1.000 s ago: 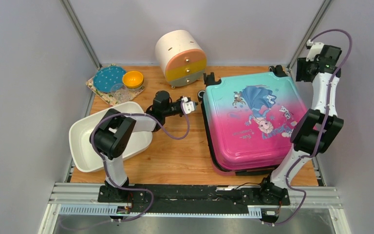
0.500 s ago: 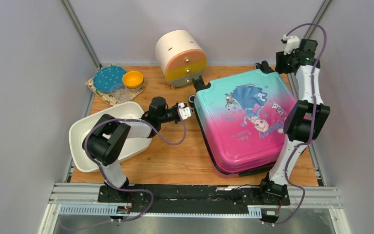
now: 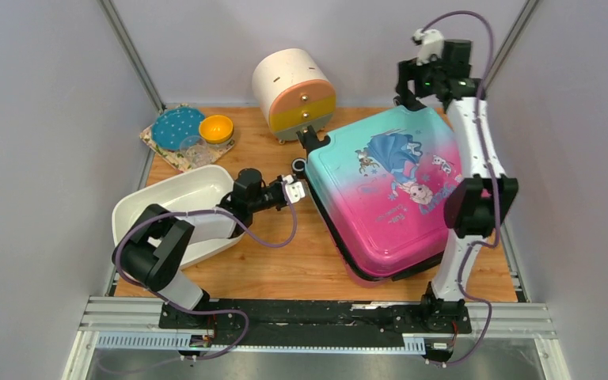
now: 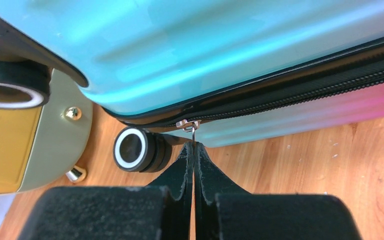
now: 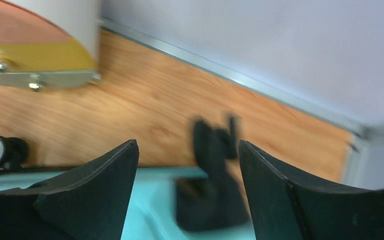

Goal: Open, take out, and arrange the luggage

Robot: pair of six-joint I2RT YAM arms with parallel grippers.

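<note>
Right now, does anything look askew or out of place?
The luggage lies skewed, diagonal to the table edges, one wheel close to the round cabinet. The white basin also sits askew.

glossy shell, matt pads
just ahead of the left gripper's (image 4: 194, 150) rough, matt black fingertips: the luggage (image 4: 220, 45) in smooth glossy plastic, a shiny metal zip pull (image 4: 193, 127), woven black zipper tape (image 4: 330, 82); beneath, satin wood-grain table (image 4: 340, 170).

Wooden table (image 3: 285, 261): luggage (image 3: 380, 198) fills the right side, cabinet (image 3: 293, 91) at the far edge, basin (image 3: 138, 218) at the left edge, mat (image 3: 162, 154) in the far-left corner.
</note>
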